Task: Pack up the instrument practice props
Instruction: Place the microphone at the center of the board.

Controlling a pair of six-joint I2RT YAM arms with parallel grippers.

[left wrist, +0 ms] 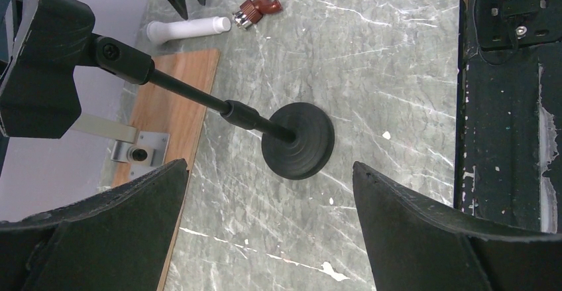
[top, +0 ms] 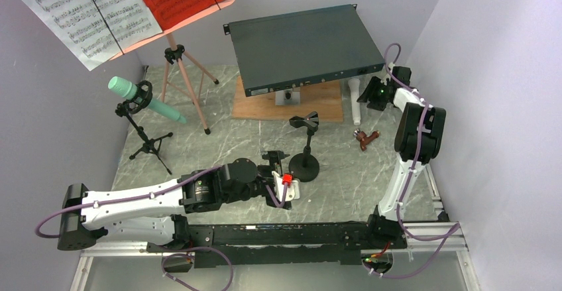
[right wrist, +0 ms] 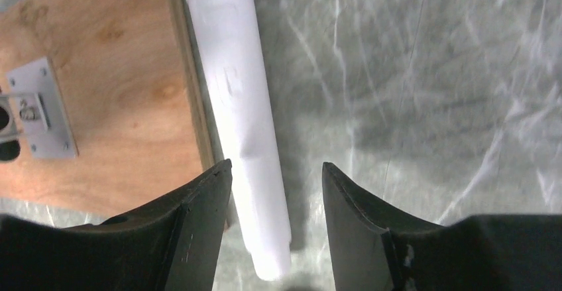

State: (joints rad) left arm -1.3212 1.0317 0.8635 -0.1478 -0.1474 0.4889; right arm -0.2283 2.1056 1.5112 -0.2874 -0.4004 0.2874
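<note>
Jaws of your right gripper (right wrist: 276, 166) stand spread astride the smooth white plastic tube (right wrist: 238, 105), which lies on the grey marbled table (right wrist: 431, 105) just beside the wooden board (right wrist: 106, 105). It likely handles light, rigid and slippery, so pinch mid-shaft. Your left gripper (left wrist: 268, 166), spread wide, hovers over the black round-based mic stand (left wrist: 298, 142).

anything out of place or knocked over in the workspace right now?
Two things. The white tube lies flat alongside the wooden board, while the clip of the round-based mic stand is empty. A brown tap-like fitting lies on its side near the tube. Nothing looks spilled or broken.
</note>
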